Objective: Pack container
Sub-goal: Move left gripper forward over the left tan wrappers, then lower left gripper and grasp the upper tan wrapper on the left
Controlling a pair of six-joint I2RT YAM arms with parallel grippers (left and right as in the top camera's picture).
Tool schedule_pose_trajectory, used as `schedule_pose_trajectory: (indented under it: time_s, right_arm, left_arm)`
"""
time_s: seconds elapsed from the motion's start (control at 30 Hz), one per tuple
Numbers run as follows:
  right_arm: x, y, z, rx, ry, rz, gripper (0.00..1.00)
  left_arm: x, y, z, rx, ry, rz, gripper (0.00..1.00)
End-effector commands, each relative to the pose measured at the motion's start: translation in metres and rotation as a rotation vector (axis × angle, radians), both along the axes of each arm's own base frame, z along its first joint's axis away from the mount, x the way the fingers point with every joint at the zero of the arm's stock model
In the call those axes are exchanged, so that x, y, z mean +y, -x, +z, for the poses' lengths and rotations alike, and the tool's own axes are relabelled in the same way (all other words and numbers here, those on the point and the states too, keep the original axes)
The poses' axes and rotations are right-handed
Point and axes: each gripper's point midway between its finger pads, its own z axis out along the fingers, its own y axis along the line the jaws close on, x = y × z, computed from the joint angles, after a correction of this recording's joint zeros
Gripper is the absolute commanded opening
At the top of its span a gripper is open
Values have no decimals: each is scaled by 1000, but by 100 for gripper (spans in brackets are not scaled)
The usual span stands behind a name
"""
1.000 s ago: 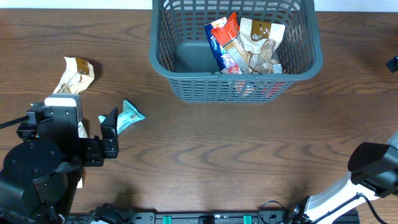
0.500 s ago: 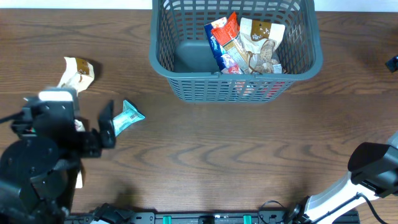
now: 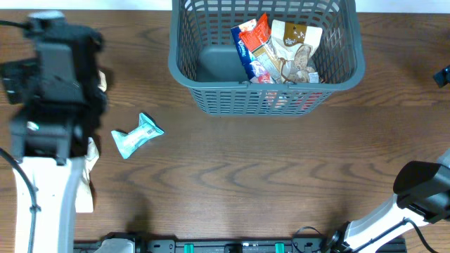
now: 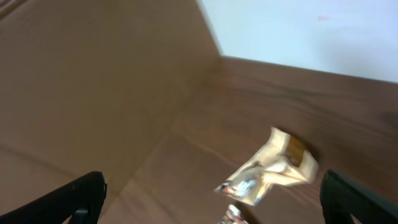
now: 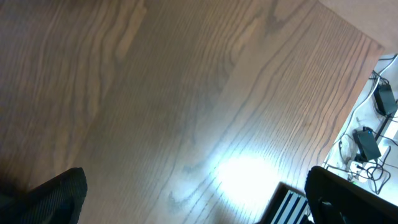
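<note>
The container (image 3: 184, 67), a dark grey-green lattice basket, stands at the far middle of the table with several snack packets (image 3: 278, 49) lying in its right half. A teal packet (image 3: 137, 133) rests on the wood to its front left. My left arm (image 3: 60, 70) reaches over the far left and hides most of a tan packet there. In the left wrist view that tan packet (image 4: 273, 171) lies ahead between the wide-apart fingers of my left gripper (image 4: 214, 208), which is open and holds nothing. My right gripper (image 5: 199, 196) is open over bare wood.
Another crumpled packet (image 4: 233, 214) shows just below the tan one, and part of it peeks from under the left arm (image 3: 90, 151). The right arm (image 3: 422, 186) sits at the lower right corner. Cables (image 5: 367, 140) lie beyond the table edge.
My left arm has swung from the near left up toward the far left and now covers the tan packet. The teal packet, basket and right arm have not moved.
</note>
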Motion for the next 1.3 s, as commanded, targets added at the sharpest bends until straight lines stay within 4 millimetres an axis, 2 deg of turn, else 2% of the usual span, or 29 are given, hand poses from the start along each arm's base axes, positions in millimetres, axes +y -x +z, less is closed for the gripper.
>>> schedule_pose_trajectory:
  time_s: [0.0,0.1,0.17,0.27,0.4,0.57,0.73,0.8,0.97,1.27]
  right_arm:
    - [-2,4,1,5,7,-20,99]
    - [-2,4,1,4,7,-20,99]
    - [-2,4,1,4,7,-20,99]
    - [-2,4,1,3,7,-20,99]
    - [-3,4,1,2,8,-20,99]
    - [-2,4,1,4,7,-19,99]
    - [-2,4,1,4,7,-20,99]
    - [-2,4,1,4,7,-20,99]
    - [3,0,-1,-19,-28,-10,99]
    - [4,0,-1,-18,-31,-10,99]
  left_arm:
    - [34,16,30,-122,119,77,99]
    - [73,29,22,-117,202,169,99]
    - [90,31,3,-100,310,165,99]
    - [108,30,-25,-62,458,137,99]
    - [123,17,-57,76,485,-18,99]
    - [117,-9,-86,175,511,-205,99]
    - [127,-27,-113,169,602,-155,99]
    - [122,-34,-125,182,651,-185,99]
    - [116,-40,-152,306,627,-343,99]
    - [127,-54,-188,392,597,-419,99]
